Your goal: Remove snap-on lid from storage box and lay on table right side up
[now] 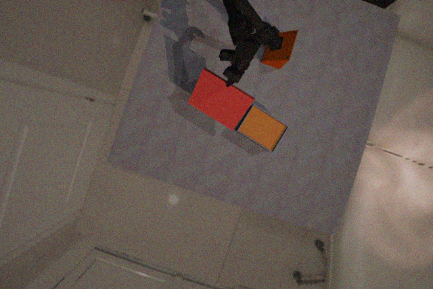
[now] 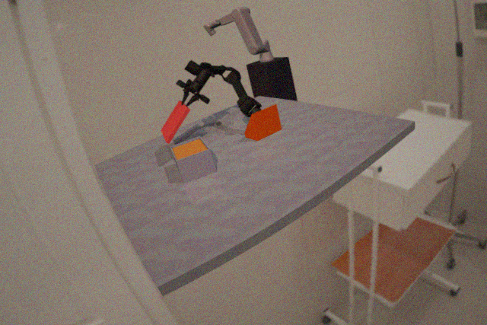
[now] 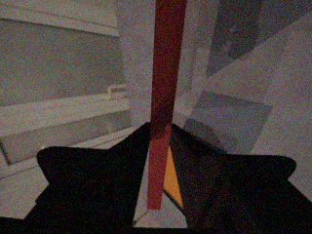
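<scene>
The jaws (image 1: 229,83) (image 2: 184,104) pinch the lid (image 1: 220,99) (image 2: 175,121) (image 3: 168,63) by 1 edge, tilted above the counter (image 1: 297,181) (image 2: 275,180), beside the open box (image 1: 262,127) (image 2: 195,164) (image 3: 173,182), presumably so it can be lowered clear and laid flat.

Beige walls (image 2: 129,26) are standing behind the table (image 1: 314,132) (image 2: 275,180), whose top is showing mottled grey-violet. 1 white cart (image 2: 416,144) is standing beside it on casters, carrying 1 orange lower shelf (image 2: 393,258). Dim light is leaving the room brownish, with 1 brighter patch glowing in the top view.
</scene>
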Action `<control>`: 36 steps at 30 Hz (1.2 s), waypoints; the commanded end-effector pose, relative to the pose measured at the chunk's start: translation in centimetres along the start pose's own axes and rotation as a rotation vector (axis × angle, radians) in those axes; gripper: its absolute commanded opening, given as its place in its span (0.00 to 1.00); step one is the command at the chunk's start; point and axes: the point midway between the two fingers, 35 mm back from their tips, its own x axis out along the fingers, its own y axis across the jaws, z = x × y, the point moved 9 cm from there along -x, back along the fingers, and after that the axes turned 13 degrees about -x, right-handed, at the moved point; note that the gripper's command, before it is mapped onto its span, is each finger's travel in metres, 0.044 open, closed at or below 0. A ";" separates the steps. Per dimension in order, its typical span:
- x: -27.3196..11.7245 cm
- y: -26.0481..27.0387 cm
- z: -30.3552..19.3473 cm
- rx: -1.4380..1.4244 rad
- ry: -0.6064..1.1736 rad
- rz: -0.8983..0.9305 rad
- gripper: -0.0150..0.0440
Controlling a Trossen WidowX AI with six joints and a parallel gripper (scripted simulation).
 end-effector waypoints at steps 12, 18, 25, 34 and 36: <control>-0.4 -0.9 3.1 0.003 0.004 0.006 0.25; -0.5 -1.2 4.2 0.002 0.004 0.006 0.25; -0.6 -1.7 5.5 0.002 0.004 0.006 0.25; -0.7 -2.2 7.2 0.001 0.004 0.006 0.25; -0.7 -2.3 7.6 0.001 0.004 0.006 0.25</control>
